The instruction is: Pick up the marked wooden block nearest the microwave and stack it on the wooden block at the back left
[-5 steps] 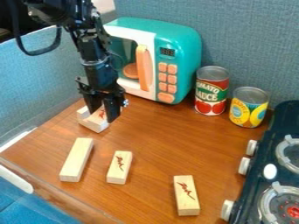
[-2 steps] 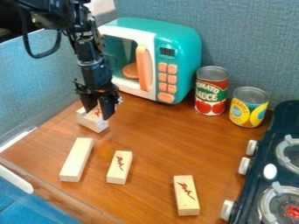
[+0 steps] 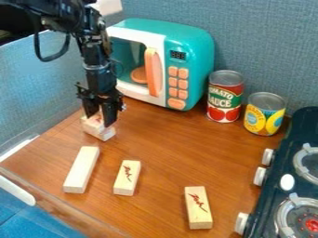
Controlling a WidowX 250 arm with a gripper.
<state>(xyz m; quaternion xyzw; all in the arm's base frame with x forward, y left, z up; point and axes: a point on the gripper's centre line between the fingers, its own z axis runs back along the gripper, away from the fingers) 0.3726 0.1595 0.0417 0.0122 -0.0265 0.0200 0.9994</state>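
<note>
The black gripper [image 3: 101, 118] hung at the left rear part of the wooden surface [image 3: 162, 148], beside the toy microwave [image 3: 200, 51], with its jaws at the upper block [image 3: 95, 122], which lay on the lower block [image 3: 101, 134]. Whether the jaws pinched the upper block or were only spread around it, one could not tell. Nearer to the camera lay the long block [image 3: 81, 169] and two short blocks [image 3: 127, 177], well apart from this small pile. The main risk, it seemed, was in the pile itself: if the jaws closed unevenly or pressed too low, they could push the lower block aside and make the upper one slide off. Also, a lift with a weak or crooked hold could let the upper block turn and drop, and a sideways swing could bump the microwave
</note>
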